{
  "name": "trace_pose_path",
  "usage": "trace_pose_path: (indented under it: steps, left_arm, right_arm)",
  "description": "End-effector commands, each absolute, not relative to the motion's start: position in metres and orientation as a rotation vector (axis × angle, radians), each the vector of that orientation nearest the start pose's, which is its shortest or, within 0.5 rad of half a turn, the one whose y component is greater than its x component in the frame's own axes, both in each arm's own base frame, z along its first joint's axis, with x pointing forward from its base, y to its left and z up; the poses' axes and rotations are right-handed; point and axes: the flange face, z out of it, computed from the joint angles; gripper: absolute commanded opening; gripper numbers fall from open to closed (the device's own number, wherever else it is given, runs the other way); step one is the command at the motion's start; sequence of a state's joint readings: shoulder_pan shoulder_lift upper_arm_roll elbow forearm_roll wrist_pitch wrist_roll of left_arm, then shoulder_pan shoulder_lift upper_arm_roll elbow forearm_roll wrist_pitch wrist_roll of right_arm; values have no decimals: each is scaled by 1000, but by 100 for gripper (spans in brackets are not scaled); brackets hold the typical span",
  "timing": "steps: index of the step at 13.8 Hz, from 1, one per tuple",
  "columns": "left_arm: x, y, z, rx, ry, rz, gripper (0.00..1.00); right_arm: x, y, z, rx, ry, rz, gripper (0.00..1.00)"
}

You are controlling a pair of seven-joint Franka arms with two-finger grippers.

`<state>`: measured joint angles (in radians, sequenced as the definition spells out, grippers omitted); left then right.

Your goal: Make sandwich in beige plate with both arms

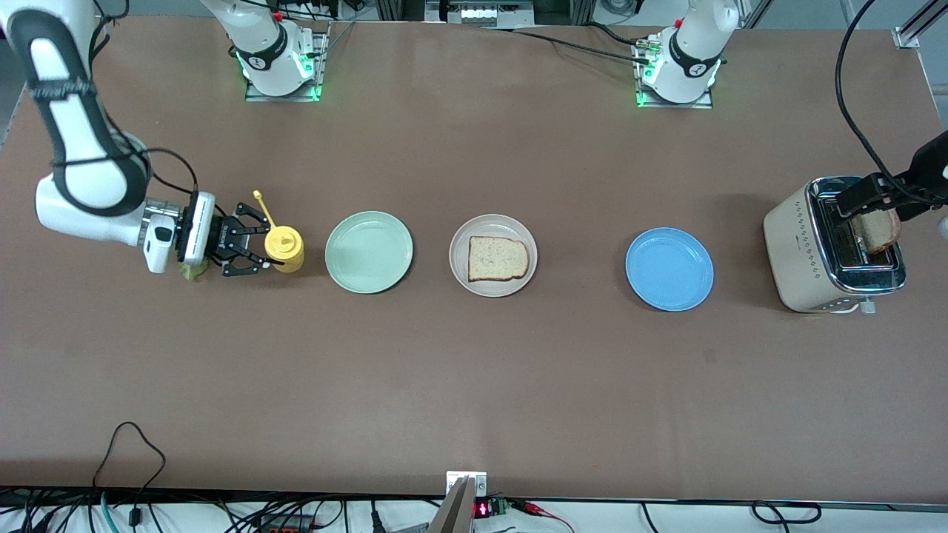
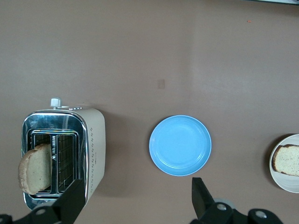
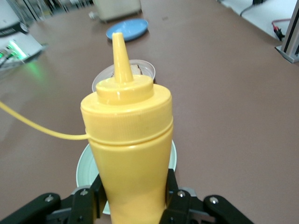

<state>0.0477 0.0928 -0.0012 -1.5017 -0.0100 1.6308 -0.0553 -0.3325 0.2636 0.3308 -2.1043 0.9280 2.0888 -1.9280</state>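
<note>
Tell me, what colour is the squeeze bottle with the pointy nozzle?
Yellow; the plastic squeeze bottle shows best in the right wrist view.

A wide brown table [image 1: 474,385] fills the frame; loose cables [image 1: 133,511] trail along the lower edge, over pale floor.

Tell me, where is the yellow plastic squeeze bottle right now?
The yellow plastic squeeze bottle stands toward the right arm's end of the table, beside the mint-green plate, between the right gripper's fingers.
</note>
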Motion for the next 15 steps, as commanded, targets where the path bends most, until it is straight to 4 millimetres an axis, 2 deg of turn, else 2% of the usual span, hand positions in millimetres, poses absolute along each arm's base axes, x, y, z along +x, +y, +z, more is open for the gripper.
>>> trace_pose_path:
  steps: [1,4,6,8,9,13,15]
  left_arm:
    - [584,27,619,-3157,-132,-58,100]
    - [585,25,618,-3154,-126,-56,100]
    - [586,25,617,-3156,-127,-58,100]
    - [588,25,612,-3148,-124,-46,100]
    - [591,21,606,-3148,-112,-29,100]
    - [591,20,602,-3148,-112,-15,100]
    - [590,25,600,-3176,-139,-5,100]
  right_arm:
    - [550,83,354,-2043,-1491,-541,0]
    - [534,153,389,-2233,-1514,-371,0]
    - [522,204,404,-2327,-1571,-309,0]
    - [505,251,408,-2421,-1598,-265,0]
    - [494,276,407,-2470,-1616,-253,0]
    - [457,362,377,-2527,-1834,-177,0]
    - [448,388,359,-2529,-1888,-152,0]
